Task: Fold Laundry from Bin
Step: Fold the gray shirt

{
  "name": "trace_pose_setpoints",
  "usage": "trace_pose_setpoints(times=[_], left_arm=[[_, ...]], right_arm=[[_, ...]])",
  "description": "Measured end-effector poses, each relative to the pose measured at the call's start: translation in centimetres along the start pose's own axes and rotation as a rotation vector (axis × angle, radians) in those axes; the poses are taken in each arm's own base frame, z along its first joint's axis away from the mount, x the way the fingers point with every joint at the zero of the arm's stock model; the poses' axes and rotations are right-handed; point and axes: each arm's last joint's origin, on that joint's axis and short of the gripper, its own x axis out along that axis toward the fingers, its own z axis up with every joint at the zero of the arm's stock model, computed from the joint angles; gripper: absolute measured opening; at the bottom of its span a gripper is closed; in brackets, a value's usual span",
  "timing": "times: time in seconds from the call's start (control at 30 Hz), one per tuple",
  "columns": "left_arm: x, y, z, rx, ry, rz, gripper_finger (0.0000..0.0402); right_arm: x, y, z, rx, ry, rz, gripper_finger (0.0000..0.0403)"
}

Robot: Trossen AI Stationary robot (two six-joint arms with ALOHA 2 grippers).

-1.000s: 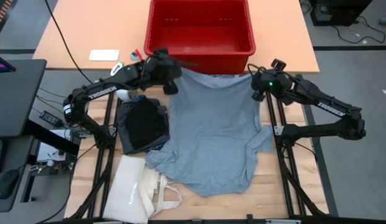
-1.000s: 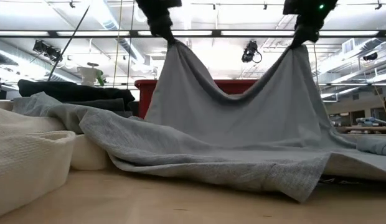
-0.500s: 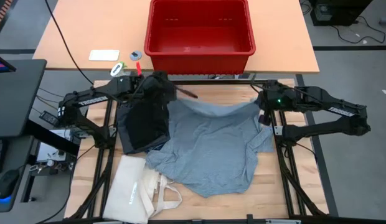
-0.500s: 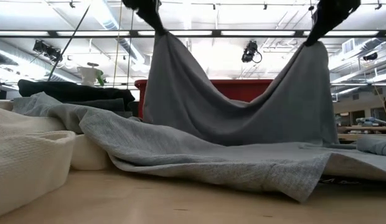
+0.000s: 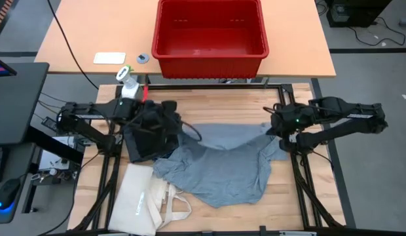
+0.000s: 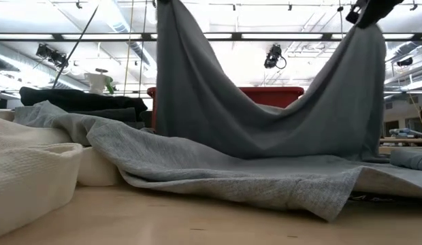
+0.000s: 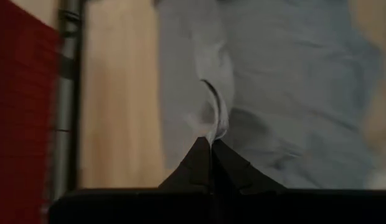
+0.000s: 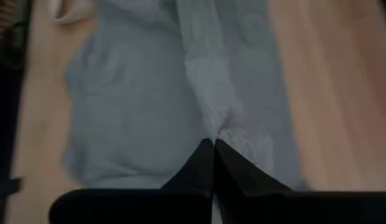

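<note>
Grey cloth, a light grey shirt [image 5: 219,164], lies spread over the middle of the wooden surface [image 5: 288,196], its far edge lifted at two corners. The left hand [image 7: 211,144] is pinched tight on one corner, above a dark folded pile [image 5: 149,131] near the surface's left edge. The right hand [image 8: 214,144] is clamped on the other corner, near the right edge. Between them the cloth sags in a deep curve. The red bin [image 5: 210,34] stands beyond the far edge.

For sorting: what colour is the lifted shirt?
Light grey shirt, plain; clearest in the high view.
</note>
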Motion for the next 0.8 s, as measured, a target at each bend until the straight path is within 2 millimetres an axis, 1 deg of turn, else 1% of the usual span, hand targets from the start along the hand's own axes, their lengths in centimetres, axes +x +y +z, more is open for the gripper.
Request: trace_pose_setpoints(times=[0.13,0.23,0.33,0.4,0.5,0.6,0.8], left_arm=[[-0.4,-2.2,-0.1,-0.008,0.024,-0.094,0.0002],[-0.8,-3.9,-0.4,-0.021,0.062,-0.132,0.0002],[-1.5,-5.4,-1.0,-0.03,0.118,-0.163,0.0002],[-1.9,-6.3,-1.5,-0.063,0.165,-0.172,0.0002],[-2.6,-7.6,-2.1,-0.118,0.217,-0.166,0.0002],[-3.2,-9.1,-2.2,-0.153,0.215,-0.188,0.0002],[-4.3,-11.3,-2.6,-0.184,0.196,-0.186,0.0002]], right_arm=[[0.0,1.2,-0.3,0.015,0.031,0.105,0.0012],[-0.2,2.5,-0.5,0.0,0.054,0.228,0.0012],[-0.5,3.9,-0.6,-0.019,0.069,0.368,0.0012],[-0.7,4.7,-1.0,-0.014,0.097,0.415,0.0012],[-0.9,5.6,-1.7,0.022,0.153,0.427,0.0012],[-0.7,6.6,-2.4,0.074,0.201,0.424,0.0012],[1.5,8.3,-5.2,0.135,0.384,0.382,0.0012]])
